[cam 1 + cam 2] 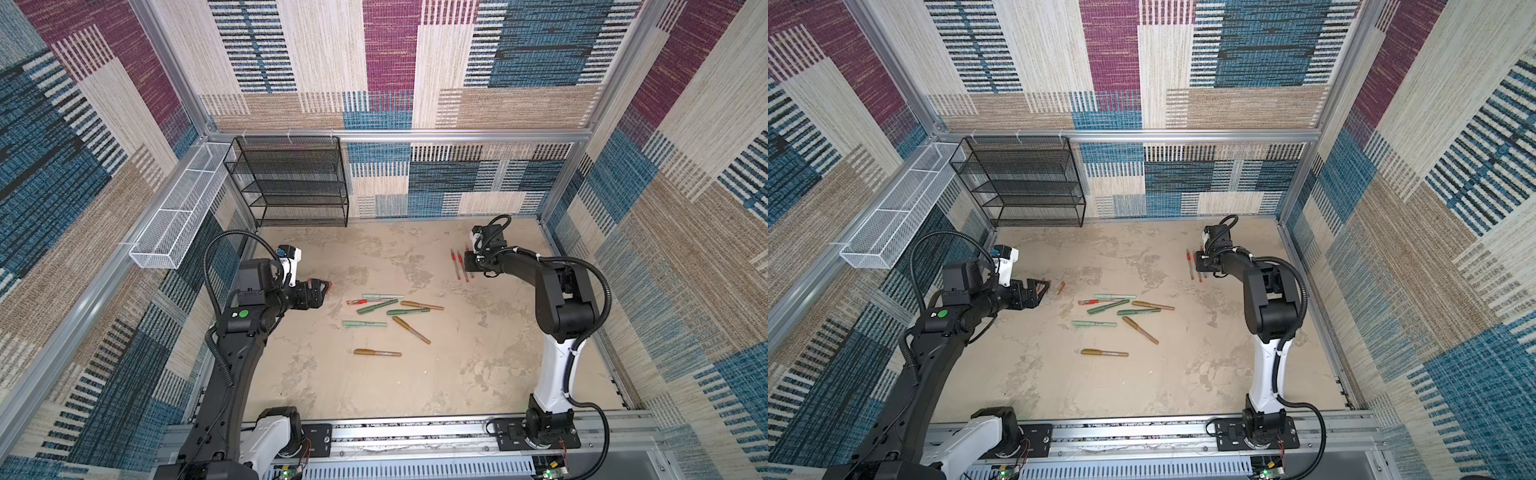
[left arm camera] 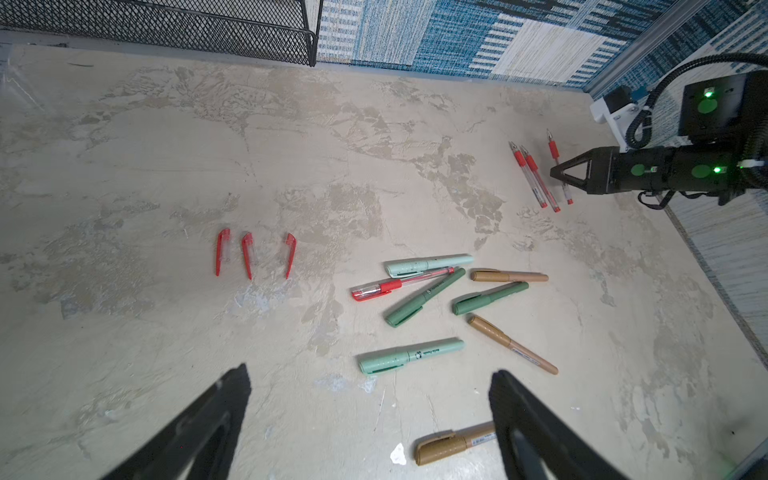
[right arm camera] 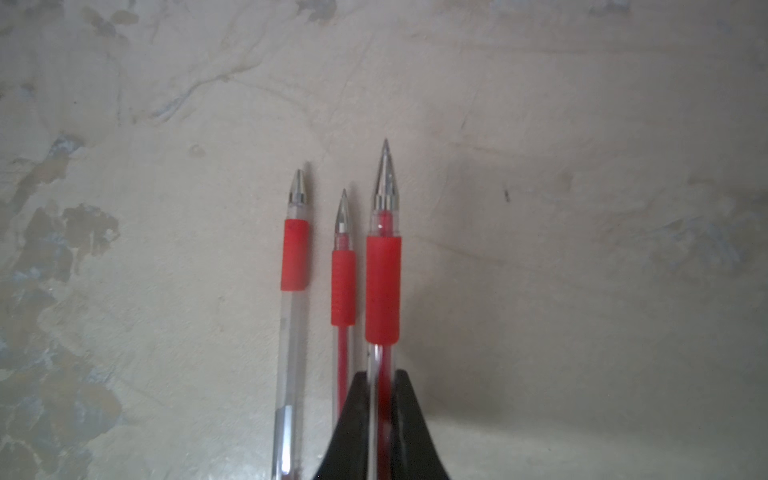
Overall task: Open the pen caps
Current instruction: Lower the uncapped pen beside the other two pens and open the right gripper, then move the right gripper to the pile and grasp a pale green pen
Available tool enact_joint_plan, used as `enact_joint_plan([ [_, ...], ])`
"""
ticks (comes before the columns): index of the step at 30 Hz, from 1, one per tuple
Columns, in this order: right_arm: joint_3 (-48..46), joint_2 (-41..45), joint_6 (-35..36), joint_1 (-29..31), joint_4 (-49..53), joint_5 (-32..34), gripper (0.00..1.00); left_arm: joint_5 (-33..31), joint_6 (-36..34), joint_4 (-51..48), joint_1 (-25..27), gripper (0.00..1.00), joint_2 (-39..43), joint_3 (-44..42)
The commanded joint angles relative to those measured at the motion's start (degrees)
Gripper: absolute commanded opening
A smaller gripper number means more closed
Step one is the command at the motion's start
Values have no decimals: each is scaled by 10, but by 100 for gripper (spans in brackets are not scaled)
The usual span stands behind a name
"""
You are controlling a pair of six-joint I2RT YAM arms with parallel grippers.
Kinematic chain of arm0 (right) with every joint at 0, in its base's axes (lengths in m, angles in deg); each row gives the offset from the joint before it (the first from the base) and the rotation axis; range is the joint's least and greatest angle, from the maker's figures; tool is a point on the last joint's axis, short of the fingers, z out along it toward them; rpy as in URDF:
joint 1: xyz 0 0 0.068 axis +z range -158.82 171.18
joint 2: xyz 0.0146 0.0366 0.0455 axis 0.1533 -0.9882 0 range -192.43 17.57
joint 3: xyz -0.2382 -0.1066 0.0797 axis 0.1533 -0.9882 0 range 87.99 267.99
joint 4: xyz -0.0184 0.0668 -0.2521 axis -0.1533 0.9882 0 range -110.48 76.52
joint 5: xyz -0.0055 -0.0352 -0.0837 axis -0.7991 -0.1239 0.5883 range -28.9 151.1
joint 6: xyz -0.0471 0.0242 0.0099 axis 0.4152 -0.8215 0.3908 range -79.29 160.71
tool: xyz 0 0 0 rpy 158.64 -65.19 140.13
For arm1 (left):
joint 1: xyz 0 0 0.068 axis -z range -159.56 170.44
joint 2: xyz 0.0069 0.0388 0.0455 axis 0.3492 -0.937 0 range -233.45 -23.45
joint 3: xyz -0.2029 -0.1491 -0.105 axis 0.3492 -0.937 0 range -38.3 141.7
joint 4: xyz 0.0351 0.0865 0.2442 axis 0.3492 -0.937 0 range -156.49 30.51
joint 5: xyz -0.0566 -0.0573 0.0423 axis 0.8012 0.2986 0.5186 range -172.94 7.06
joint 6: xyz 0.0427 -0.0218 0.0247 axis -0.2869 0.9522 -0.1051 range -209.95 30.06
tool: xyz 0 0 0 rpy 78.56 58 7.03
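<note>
Three loose red pen caps (image 2: 248,254) lie side by side on the table, just ahead of my left gripper (image 2: 370,374), which is open and empty. In a top view one red cap (image 1: 1061,287) shows beside that gripper (image 1: 1040,289). A cluster of capped pens lies mid-table: a red one (image 2: 376,289), mint (image 2: 409,355), dark green (image 2: 424,297) and bronze (image 2: 453,446). At the far right, my right gripper (image 3: 381,376) is shut on an uncapped red pen barrel (image 3: 383,286), next to two other bare red barrels (image 3: 295,253).
A black mesh shelf rack (image 1: 291,183) stands at the back left, with a white mesh basket (image 1: 183,208) on the left wall. The patterned enclosure walls run close behind the right arm (image 1: 561,291). The beige table (image 1: 478,374) stretches toward the front rail.
</note>
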Motion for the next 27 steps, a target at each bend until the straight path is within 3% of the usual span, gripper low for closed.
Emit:
enact_joint_plan([
  [1,4,-8,-4,-1,0,-6,7,5,-5,2,-1,94,-2,6],
  [8,5,-14,-7,-2,4,-2,11,6,-4,2,-2,94,-2,6],
  [13,8,-16,-6,-2,9,8,21,9,-5,3,-3,94,1,2],
  [19,8,-6,-10,-2,8,0,23,10,-6,5,-4,94,6,-1],
  [27,-11,71,-32,-2,6,-41,27,10,-6,3,-4,94,6,-1],
])
